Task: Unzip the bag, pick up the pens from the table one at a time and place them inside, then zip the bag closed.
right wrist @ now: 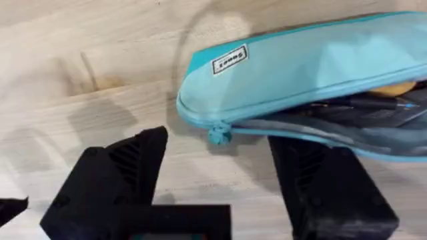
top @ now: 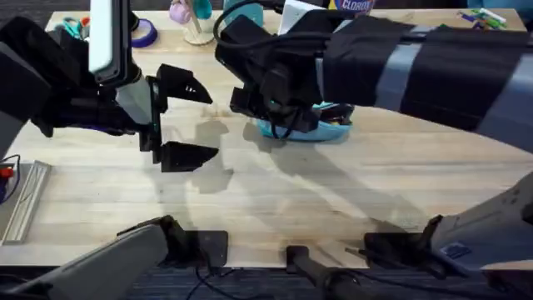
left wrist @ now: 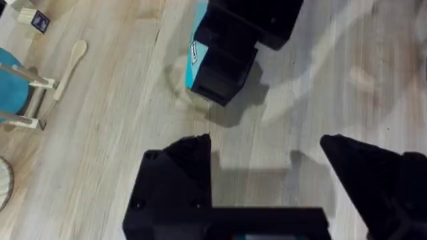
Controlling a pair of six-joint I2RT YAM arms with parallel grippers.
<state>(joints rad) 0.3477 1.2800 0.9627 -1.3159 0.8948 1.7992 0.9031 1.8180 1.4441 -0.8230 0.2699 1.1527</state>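
1. The light blue soft fabric pouch (right wrist: 300,67) is lying on the pale wooden plank desk (top: 333,192), near the middle of its far half, with its zipper gaping along one long edge.
2. Slim dark pens (right wrist: 373,105) are showing inside the opening, beside something orange-yellow that I cannot identify.
3. The right pincer (right wrist: 220,180) is hanging over the pouch's end – its black fingers (right wrist: 120,173) are spread wide, one to each side of the small blue zipper pull (right wrist: 218,135), gripping nothing.
4. Whether either finger is touching the fabric is not clear.
5. The left pincer (top: 185,121) is hovering above bare desk to the left of the pouch, well apart from it – released, fingers wide, empty.
6. In the left wrist view, a pale wooden spoon (left wrist: 70,65) is lying on the desk farther off.
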